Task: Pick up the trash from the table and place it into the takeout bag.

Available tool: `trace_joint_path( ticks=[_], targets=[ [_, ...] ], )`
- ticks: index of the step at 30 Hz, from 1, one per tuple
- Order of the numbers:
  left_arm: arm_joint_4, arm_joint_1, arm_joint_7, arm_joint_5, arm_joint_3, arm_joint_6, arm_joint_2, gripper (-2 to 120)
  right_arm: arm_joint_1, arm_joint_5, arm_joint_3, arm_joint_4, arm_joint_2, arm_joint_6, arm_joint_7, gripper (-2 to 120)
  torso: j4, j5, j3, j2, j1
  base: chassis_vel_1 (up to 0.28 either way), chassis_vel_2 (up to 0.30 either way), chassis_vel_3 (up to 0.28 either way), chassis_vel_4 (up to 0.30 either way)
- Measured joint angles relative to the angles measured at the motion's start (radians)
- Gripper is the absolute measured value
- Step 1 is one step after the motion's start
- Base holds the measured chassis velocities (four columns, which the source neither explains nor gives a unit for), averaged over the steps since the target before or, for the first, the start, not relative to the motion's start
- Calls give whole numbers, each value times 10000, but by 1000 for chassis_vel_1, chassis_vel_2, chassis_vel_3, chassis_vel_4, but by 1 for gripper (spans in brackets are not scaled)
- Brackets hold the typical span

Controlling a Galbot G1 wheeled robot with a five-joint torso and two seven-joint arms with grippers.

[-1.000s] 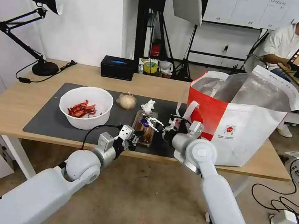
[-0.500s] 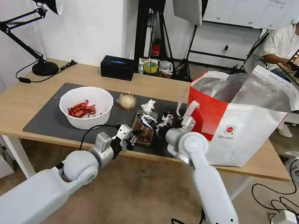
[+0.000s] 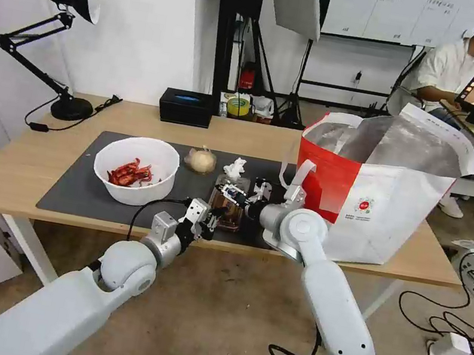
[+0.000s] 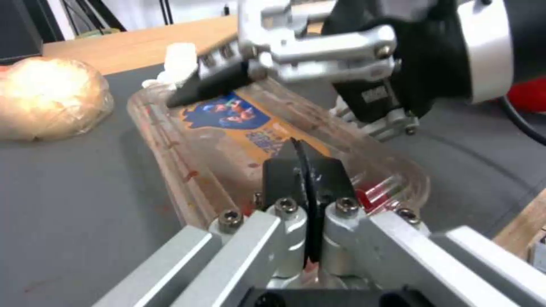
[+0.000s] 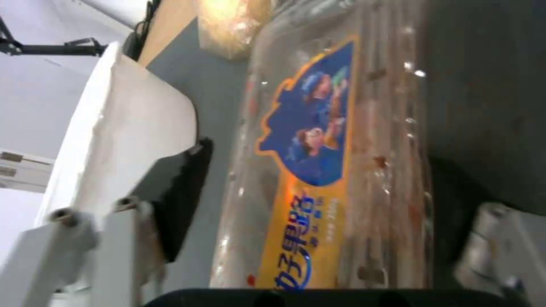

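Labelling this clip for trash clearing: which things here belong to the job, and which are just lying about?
Job: bowl, plastic tray, tissue, bagged lump, takeout bag, left gripper, right gripper.
Lying about: desk lamp, black box, tape roll.

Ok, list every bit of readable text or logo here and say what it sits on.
Clear plastic tray lid label: blue Chinese characters on orange, too blurred to quote.
Takeout bag: small round red logo with tiny print beneath, too small to read.
Whiteboard sheets behind: illegible.
Right tool body: white marking, blurred.
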Motion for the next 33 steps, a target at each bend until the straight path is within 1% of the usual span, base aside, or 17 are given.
trace_joint_path(
  ticks=[1,3,4,5,6,8,9,10,12,13,15,16,18,19,22,28,33],
  targets=[
    [0,0,0,0,0,0,0,0,0,0,0,0,0,0,0,72,0,0,0,0,0,0,0,0,0],
    [-25,33,28,10,-37,-49,-3,0,-7,-76,-6,-11,30,-86,62,68,0,-1,0,0,0,0,0,0,0],
    [-52,66,36,13,-81,-82,-17,0,-49,-147,-29,-11,62,-135,114,59,-1,0,-1,0,0,0,0,0,0],
    [-66,95,38,16,-120,-94,-29,0,-87,-195,-30,-11,95,-166,181,56,-2,-1,-2,1,-1,0,0,0,0],
    [-66,95,38,16,-120,-94,-29,0,-87,-195,-30,-11,95,-166,181,56,-2,-1,-2,1,-1,0,0,0,0],
    [-91,146,44,19,-190,-119,-41,0,-150,-230,-20,-29,153,-206,283,44,-4,0,-3,4,-2,0,0,0,0],
    [-91,146,44,19,-190,-119,-41,0,-150,-230,-20,-29,153,-206,283,44,-4,0,-3,4,-2,0,0,0,0],
    [-98,163,47,20,-215,-126,-41,0,-165,-237,-18,-37,164,-209,298,41,-4,-1,-3,4,-3,0,0,0,0],
    [-155,266,62,23,-340,-139,-34,0,-207,-261,-16,-64,191,-210,319,28,-3,0,-3,4,-2,0,0,0,0],
    [-155,266,62,23,-340,-139,-34,0,-207,-261,-16,-64,191,-210,319,28,-3,0,-3,4,-2,0,0,0,0],
    [-209,330,70,24,-412,-145,-2,0,-199,-285,-14,-94,197,-207,327,19,-2,0,-3,4,-3,0,0,0,0],
    [-209,330,70,24,-412,-145,-2,0,-199,-285,-14,-94,197,-207,327,19,-2,0,-3,4,-3,0,0,0,0],
    [-282,436,92,23,-538,-148,73,0,-165,-310,3,-134,215,-174,337,7,0,0,-1,3,-2,0,0,0,0],
    [-311,474,103,24,-576,-151,105,0,-159,-311,10,-130,218,-157,336,4,2,1,-1,4,-3,0,0,0,0],
    [-384,575,129,24,-654,-156,207,0,-159,-313,14,-124,218,-104,336,0,2,1,-1,2,-3,0,0,0,0],
    [-532,915,212,35,-934,-187,405,0,-197,-325,23,-44,172,67,240,0,3,0,1,2,-2,0,0,0,0],
    [-709,1390,309,91,-1365,-298,572,0,-287,-396,51,230,8,250,-19,0,0,-1,2,-1,0,0,0,0,0]
  ],
)
